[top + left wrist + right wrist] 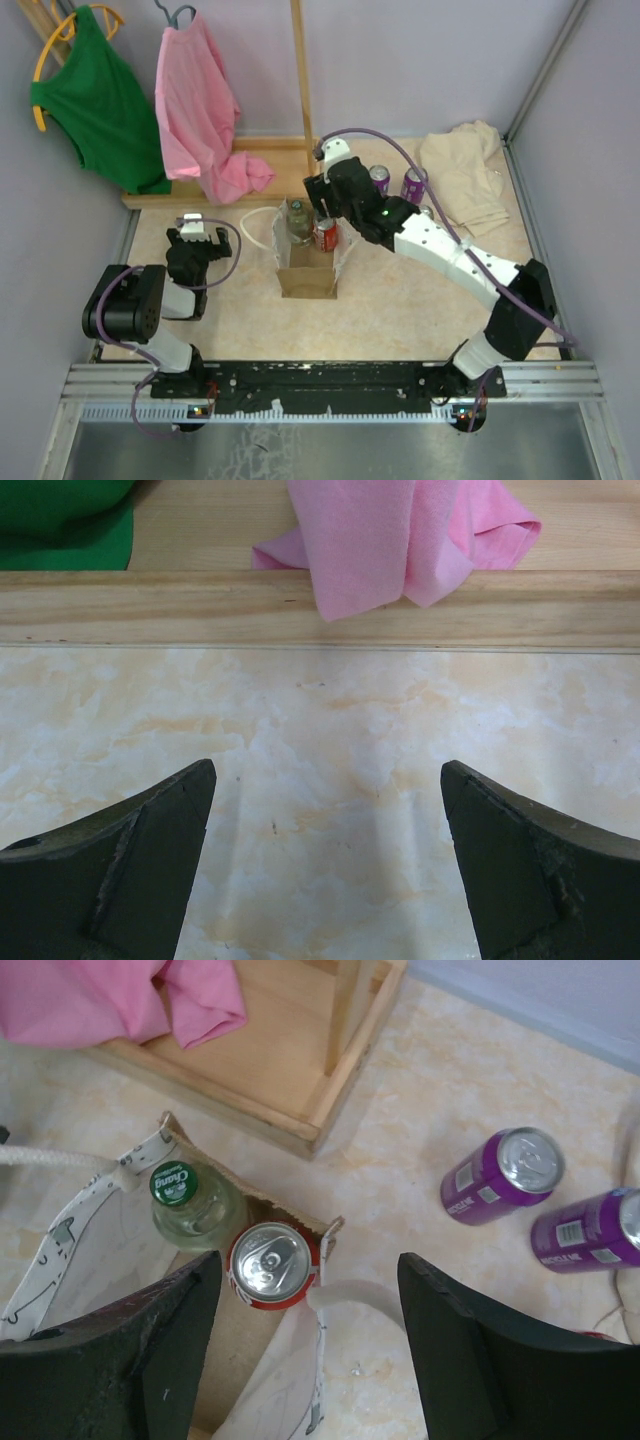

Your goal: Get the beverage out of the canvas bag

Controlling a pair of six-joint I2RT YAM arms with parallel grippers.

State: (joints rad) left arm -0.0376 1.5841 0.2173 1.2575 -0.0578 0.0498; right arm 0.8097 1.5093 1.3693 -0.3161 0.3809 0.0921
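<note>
The canvas bag (308, 278) stands open mid-table, tan with white loop handles. Inside it at the far end stand a clear bottle with a green cap (297, 220) and a red can (325, 234). My right gripper (327, 200) hovers open and empty above the bag's far right corner. In the right wrist view the bag's brown floor (228, 1360), the bottle (182, 1186) and the red can (272, 1264) lie below my right gripper (308, 1268), with the can just inside its left finger. My left gripper (196, 243) is open and empty over bare table (328, 772), left of the bag.
Two purple cans (379, 178) (414, 184) lie right of the bag, also in the right wrist view (500, 1175) (590, 1228). A cream cloth (465, 180) lies at the back right. A wooden rack base (250, 175) with a pink shirt (205, 110) and a green shirt (100, 100) stands behind.
</note>
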